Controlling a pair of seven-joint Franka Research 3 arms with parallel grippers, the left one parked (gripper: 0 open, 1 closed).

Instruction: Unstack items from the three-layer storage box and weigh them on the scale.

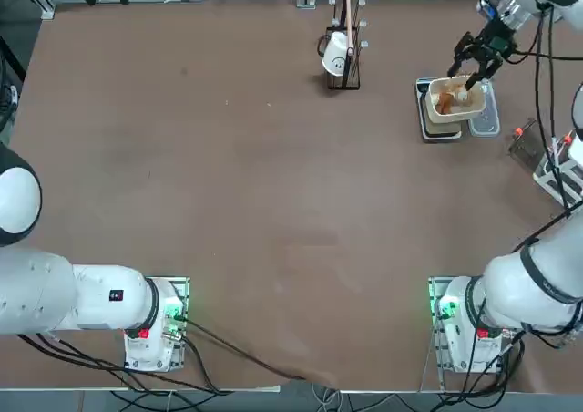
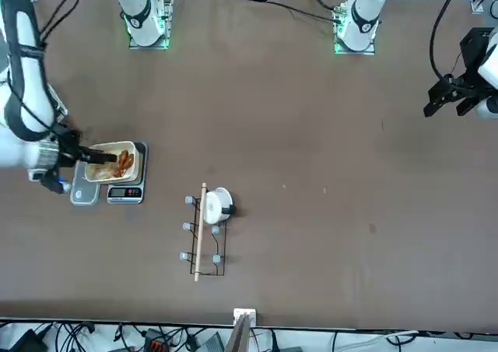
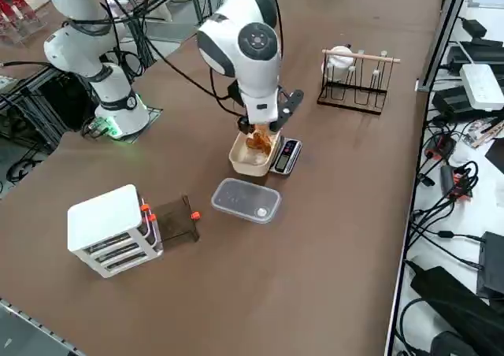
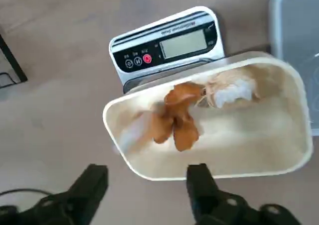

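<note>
A cream tub [image 4: 279,155] rests on the grey scale [image 4: 167,46]. Inside it lie a brown lumpy piece [image 4: 175,120] and a pale cream piece [image 4: 227,90]. My right gripper [image 4: 145,177] hovers open just above the tub's near wall, holding nothing. From overhead, the gripper [image 1: 474,61] is at the far right of the table over the tub [image 1: 453,99] and scale [image 1: 439,129]. The white three-layer storage box [image 3: 114,230] stands apart, nearer the table's right edge, with a dark drawer [image 3: 175,218] pulled out beside it.
A clear plastic tray [image 3: 246,200] lies between the scale and the storage box. A dark wire stand holding a white cup [image 1: 339,55] is at the far middle of the table. Cables hang off my right arm near the storage box [image 1: 560,170].
</note>
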